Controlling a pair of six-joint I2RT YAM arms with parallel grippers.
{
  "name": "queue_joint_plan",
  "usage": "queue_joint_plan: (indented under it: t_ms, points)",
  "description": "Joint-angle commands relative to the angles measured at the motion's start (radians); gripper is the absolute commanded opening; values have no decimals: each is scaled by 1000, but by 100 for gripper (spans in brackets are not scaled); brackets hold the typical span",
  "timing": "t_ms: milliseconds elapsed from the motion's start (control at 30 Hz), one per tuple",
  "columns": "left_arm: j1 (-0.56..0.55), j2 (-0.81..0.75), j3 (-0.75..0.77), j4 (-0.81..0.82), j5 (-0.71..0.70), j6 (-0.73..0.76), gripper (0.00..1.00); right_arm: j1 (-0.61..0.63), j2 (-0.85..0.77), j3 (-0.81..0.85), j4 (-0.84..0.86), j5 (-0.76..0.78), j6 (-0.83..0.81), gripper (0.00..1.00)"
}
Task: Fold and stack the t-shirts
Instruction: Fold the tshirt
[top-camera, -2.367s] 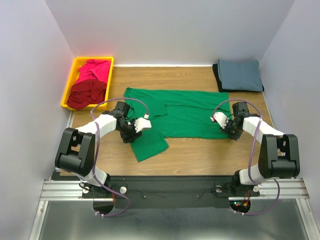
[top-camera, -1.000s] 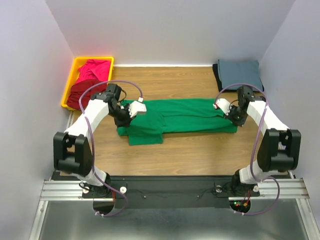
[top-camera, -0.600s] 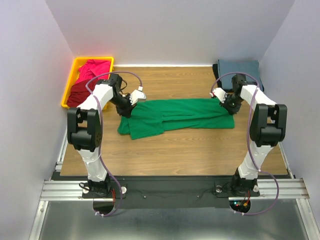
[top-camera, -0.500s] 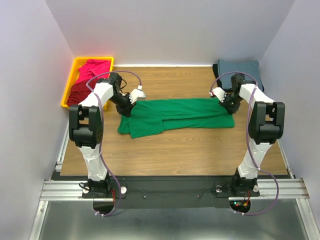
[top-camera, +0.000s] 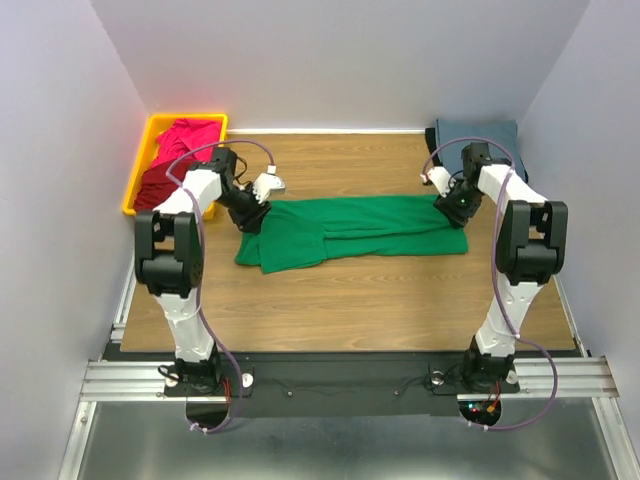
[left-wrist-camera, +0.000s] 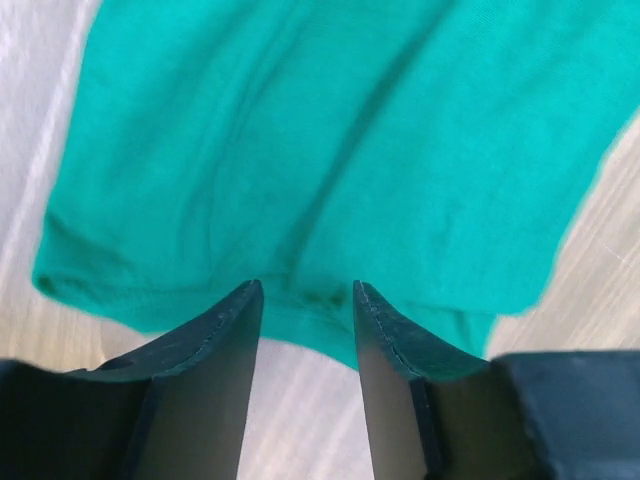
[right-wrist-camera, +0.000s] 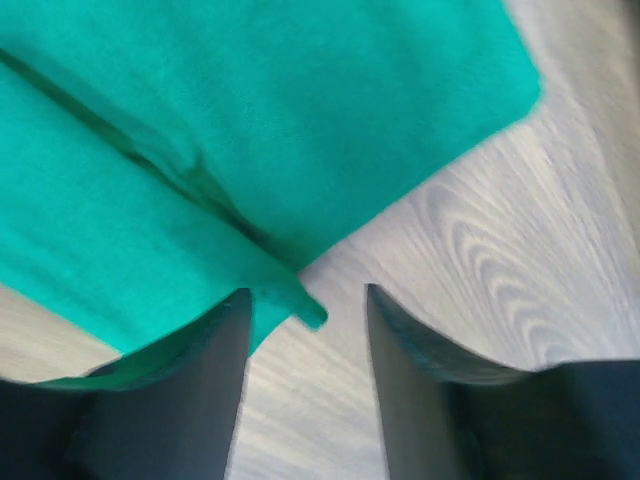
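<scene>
The green shirt (top-camera: 350, 230), which lay spread wide, is now folded lengthwise into a long band. Its near edge has been carried over to about the middle. The left hand (left-wrist-camera: 305, 292) and right hand (right-wrist-camera: 305, 295), clamped a moment ago, have parted their fingers and let go.

A long shirt (top-camera: 360, 228) lies across the desk (top-camera: 340, 300). Behind its left end stands a bin (top-camera: 188, 116) holding two shirts (top-camera: 188, 140); behind its right end rests a folded stack (top-camera: 482, 148).

A yellow bin (top-camera: 150, 135) sits at the wooden table's (top-camera: 350, 300) far-left corner.
</scene>
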Motion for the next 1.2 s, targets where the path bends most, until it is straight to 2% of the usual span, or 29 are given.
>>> queue_joint_plan:
  t_ms: [0,67,233,567,633,733,767,833,867,900,1033,1167]
  points:
    - [8,-240,-125,87,36,-101,55,7,-163,40,28,-64,140,57]
    - [8,-314,-223,136,24,-144,55,10,-194,10,28,-81,189,56]
    - [9,-358,-376,240,-53,-253,52,11,-235,-102,27,-84,244,45]
    - [18,-259,-442,297,-96,-300,55,14,-191,-266,70,-82,235,51]
    - [20,-236,-452,306,-105,-303,51,14,-165,-283,93,-56,229,51]
    - [18,-210,-453,285,-112,-293,32,14,-146,-326,125,-13,215,50]
    - [20,-205,-456,274,-110,-284,22,14,-145,-339,146,20,200,47]
    - [20,-203,-465,237,-112,-261,13,14,-152,-375,166,45,180,38]
    - [20,-205,-472,226,-116,-253,5,14,-159,-389,168,59,172,30]
    - [18,-211,-479,207,-121,-250,2,14,-178,-400,168,62,166,17]
    - [20,-266,-528,145,-112,-213,0,14,-261,-472,166,97,111,4]
    - [20,-328,-576,84,-95,-196,0,14,-378,-604,145,134,45,2]
